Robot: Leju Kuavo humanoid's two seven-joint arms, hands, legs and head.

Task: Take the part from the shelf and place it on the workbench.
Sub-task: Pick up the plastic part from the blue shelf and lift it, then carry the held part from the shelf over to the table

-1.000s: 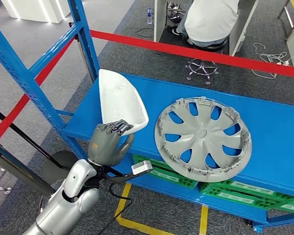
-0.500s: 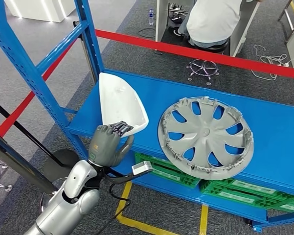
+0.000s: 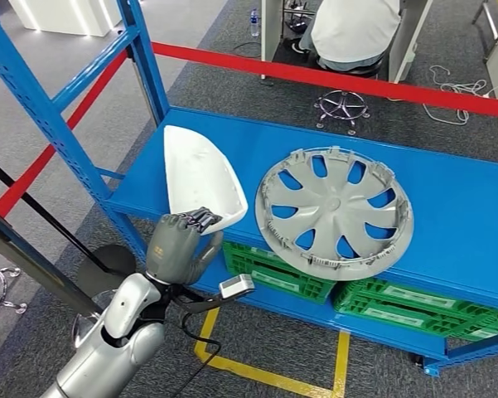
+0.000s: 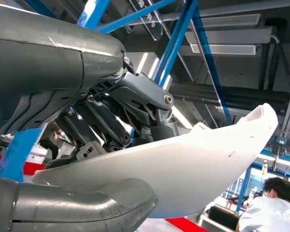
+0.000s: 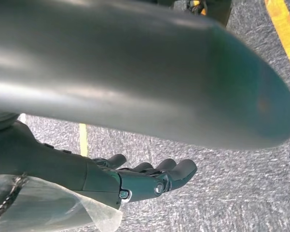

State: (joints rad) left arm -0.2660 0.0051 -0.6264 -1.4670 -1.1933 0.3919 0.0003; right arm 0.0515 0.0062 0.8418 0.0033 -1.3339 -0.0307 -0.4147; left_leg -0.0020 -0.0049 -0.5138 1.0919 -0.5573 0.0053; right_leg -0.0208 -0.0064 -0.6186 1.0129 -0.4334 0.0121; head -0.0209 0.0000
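Left hand (image 3: 174, 245) grasped the near edge of the white curved plastic shell part (image 3: 199, 176), dark fingers (image 3: 202, 219) over the rim, thumb beneath. The part sat at the left end of the blue metal shelf (image 3: 458, 215), tilted, just left of the grey plastic wheel cover (image 3: 334, 211). Right hand (image 5: 150, 181) hung above grey carpet floor (image 5: 223, 193), fingers extended and holding nothing. Green plastic pallets (image 3: 283, 278) lay on the lower shelf level.
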